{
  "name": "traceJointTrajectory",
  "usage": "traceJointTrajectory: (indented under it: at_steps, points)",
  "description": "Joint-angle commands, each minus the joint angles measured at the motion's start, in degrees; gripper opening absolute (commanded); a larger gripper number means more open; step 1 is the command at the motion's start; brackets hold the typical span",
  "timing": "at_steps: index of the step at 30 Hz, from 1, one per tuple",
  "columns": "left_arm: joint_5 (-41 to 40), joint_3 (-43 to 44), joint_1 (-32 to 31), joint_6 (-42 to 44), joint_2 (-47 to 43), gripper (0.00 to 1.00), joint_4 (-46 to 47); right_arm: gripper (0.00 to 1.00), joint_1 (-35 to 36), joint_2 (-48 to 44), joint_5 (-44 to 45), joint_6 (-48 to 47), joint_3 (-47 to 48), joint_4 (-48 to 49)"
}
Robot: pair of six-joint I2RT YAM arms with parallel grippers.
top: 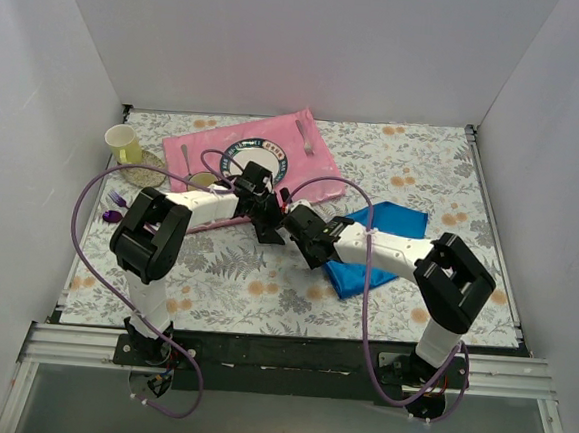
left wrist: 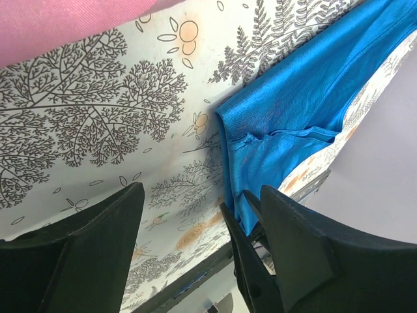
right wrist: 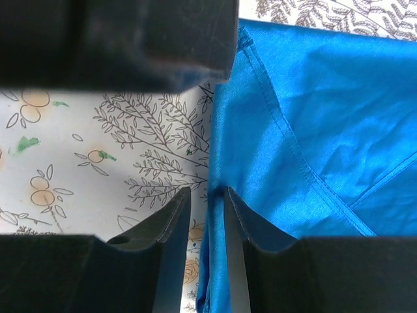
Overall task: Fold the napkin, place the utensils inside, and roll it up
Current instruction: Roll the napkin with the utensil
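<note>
One napkin (right wrist: 313,130) edge inside right pincer (right wrist: 207,222)

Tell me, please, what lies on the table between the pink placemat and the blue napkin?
Only bare floral tablecloth separates the placemat and the napkin, shown in the left wrist view.

Table (top: 425,157) with a leaf-and-flower print cover, enclosed by white walls on three sides. Pink placemat (top: 265,144) at far left of centre; silver fork (top: 304,135) lying near its far right corner, gold-bowled spoon (top: 200,177) at its near left corner. Yellow cup (top: 123,143) at far left, just beside a round mat (top: 144,174). Purple utensils (top: 115,209) close to the left arm. Blue napkin (top: 397,222) right of centre, partly hidden under the right arm. Left gripper (top: 269,222) and right gripper (top: 304,234) close together at table centre, the right one at the napkin's left edge.
</note>
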Motion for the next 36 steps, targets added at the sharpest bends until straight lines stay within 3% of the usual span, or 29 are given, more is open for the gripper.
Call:
traceJointTrajectory:
  at_steps: [1,10,21,29,36]
  points:
    - [1.53,-0.85,0.76,-0.36,-3.51,0.71,1.43,0.34,-0.18,1.67,3.19,-0.49,1.32,-1.24]
    - [1.27,-1.73,2.51,-1.42,-3.77,0.72,2.23,0.34,-0.18,2.82,6.61,-1.45,0.61,-1.77]
    - [-0.22,-3.05,4.18,-1.68,-5.18,0.76,1.79,0.48,-0.10,5.11,6.44,-1.19,-2.11,-0.89]
    - [0.92,-6.21,5.76,-2.65,-5.71,0.79,4.60,0.47,-0.01,5.37,9.87,-0.84,-3.34,-2.03]
    - [3.47,-5.34,6.21,-3.35,-4.92,0.82,8.46,0.56,-0.01,-1.30,2.58,-1.37,-3.17,1.84]
